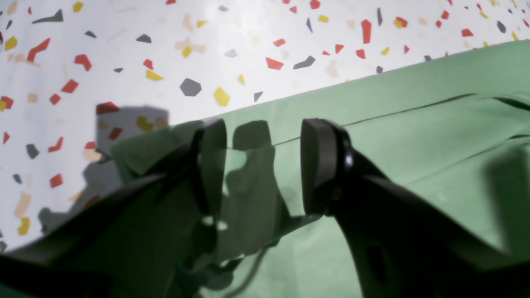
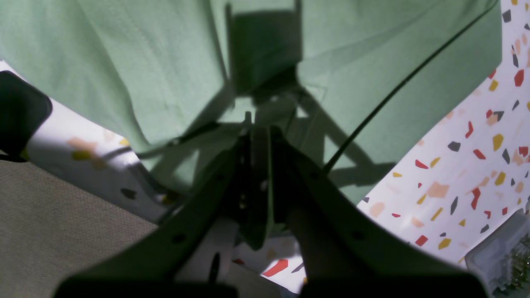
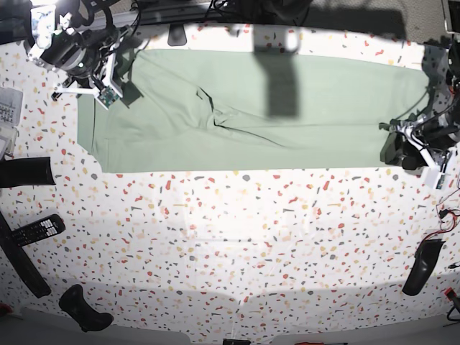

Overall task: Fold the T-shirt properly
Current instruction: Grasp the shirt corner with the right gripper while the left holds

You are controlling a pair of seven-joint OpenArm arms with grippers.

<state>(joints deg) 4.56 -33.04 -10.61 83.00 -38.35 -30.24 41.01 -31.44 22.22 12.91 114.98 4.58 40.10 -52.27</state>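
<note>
Sage cloth T-shirt [image 3: 287,115], creased long band.

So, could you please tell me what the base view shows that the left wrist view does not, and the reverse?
Only the base view shows the whole T-shirt spread in a long band across the speckled table, the right gripper at its far end, and a remote control near the table's edge. Only the left wrist view shows the left gripper close up, its jaws standing apart over a raised fold of cloth. Both show the green shirt, the table and the left gripper.
</note>
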